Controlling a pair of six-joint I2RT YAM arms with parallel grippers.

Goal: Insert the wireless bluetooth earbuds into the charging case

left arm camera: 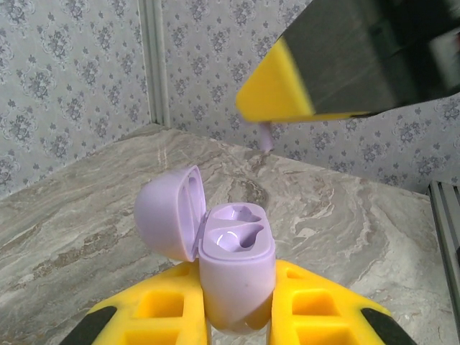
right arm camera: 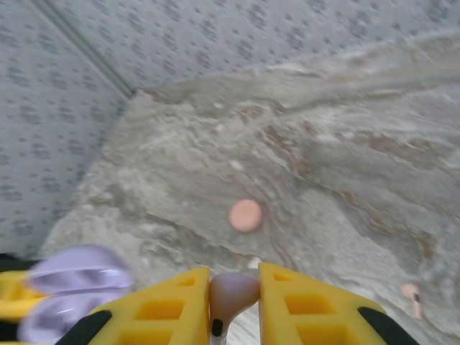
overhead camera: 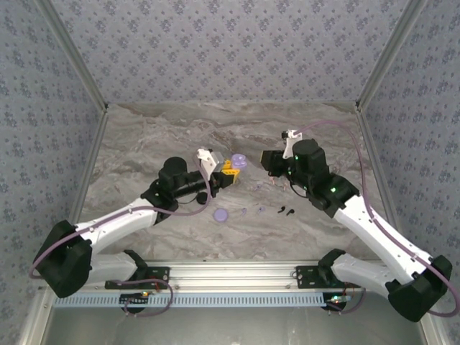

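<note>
Left wrist view: our left claw (left arm camera: 241,309) is clamped around the base of the lilac charging case (left arm camera: 237,266). The lid (left arm camera: 169,212) is tipped open to that claw's left, and both wells are empty and face up. Above and ahead hangs a yellow finger (left arm camera: 277,90) of the right claw (right arm camera: 233,277), with the stem of a pale earbud (left arm camera: 266,135) poking out below it. In the right wrist view that claw pinches the earbud between nearly closed fingers, and the case sits low to its left.

We judge the step in hand is seating this bud. We should line its stem up with the matching well, come straight down, and let go only once it sits.

The open lid is the edge to mind, so we would approach from the side away from it. A pink disc (right arm camera: 246,215) lies on the counter (right arm camera: 345,144) ahead of the right claw, well apart from it, so there is ample room.
</note>
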